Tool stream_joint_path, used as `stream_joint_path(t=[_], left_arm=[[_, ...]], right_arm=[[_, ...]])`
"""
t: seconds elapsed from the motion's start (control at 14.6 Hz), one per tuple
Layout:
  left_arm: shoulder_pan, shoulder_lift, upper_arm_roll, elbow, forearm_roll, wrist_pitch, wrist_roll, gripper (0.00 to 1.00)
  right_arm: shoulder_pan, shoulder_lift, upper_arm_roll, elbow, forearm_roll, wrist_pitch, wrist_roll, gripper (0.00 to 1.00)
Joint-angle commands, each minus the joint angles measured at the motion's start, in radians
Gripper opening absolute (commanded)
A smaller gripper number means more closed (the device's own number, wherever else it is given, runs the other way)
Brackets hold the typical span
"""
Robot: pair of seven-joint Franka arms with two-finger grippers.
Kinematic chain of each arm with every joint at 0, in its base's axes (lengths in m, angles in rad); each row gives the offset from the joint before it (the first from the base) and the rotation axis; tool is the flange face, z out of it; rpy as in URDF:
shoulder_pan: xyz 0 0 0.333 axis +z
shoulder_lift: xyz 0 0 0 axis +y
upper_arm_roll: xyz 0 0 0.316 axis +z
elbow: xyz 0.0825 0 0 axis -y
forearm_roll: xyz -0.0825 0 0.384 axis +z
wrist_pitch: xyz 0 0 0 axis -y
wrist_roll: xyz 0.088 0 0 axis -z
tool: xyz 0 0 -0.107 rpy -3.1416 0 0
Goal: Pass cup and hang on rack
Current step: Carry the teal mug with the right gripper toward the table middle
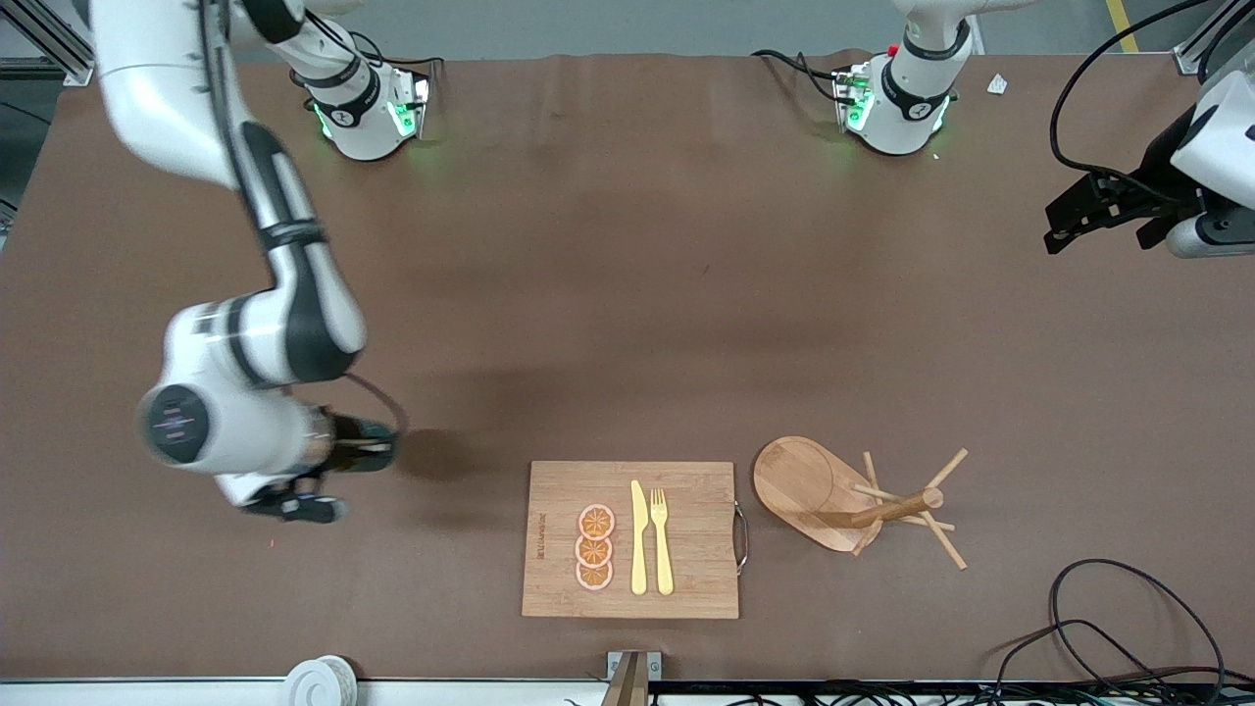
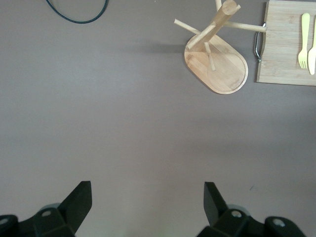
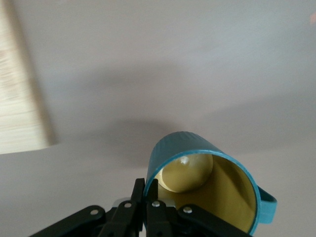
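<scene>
The right arm reaches down from its base at the upper left of the front view, elbow bent, wrist low at the lower left of the frame. Its right end effector (image 1: 338, 471) is clenched on the rim of the small dark teal-green ribbed cup with a yellow-ochre inside (image 3: 205, 185), one finger inside the wall and one outside; the cup (image 1: 361, 451) is tilted, its mouth toward the wrist camera, its small handle sticking out to one side. It does not touch the brown table (image 1: 627, 324).

The left arm waits at the right edge of the frame, its left end effector (image 2: 148, 200) released, fingers spread wide over bare table.

The light wooden mug rack with an oval base and thin pegs (image 1: 843, 495) stands in the lower right of the frame, just beside the rectangular wooden cutting board (image 1: 686, 579), toward the left arm's end
</scene>
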Motion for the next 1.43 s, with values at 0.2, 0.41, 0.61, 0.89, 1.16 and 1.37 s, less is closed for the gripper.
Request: stream_joint_path(t=[0.2,0.41,0.61,0.89,1.16,1.37], left_arm=[[0.001,0.021,-0.003,0.009,-0.017,0.024,-0.026,1.00],[-0.005,0.020,-0.012,0.012,-0.018,0.021,-0.109,1.00],[-0.018,0.030,-0.027,0.014,-0.007,0.015,-0.120,1.00],[-0.016,0.067,-0.047,0.037,-0.006,0.015,-0.118,1.00],[-0.018,0.067,-0.049,0.040,-0.004,0.015,-0.120,1.00],[-0.080,0.091,-0.056,0.040,0.003,0.018,-0.178,1.00]], right_arm=[[0.299,0.027,0.012,0.035,0.063,0.151,0.444,0.00],[0.434,0.108,0.009,0.041,0.058,0.306,0.599,0.01],[0.456,0.134,0.007,0.041,0.054,0.340,0.636,0.09],[0.448,0.111,-0.011,0.047,0.049,0.305,0.633,1.00],[0.331,0.084,-0.036,0.185,0.054,0.040,0.514,1.00],[0.188,0.006,-0.036,0.208,0.052,-0.054,0.294,1.00]])
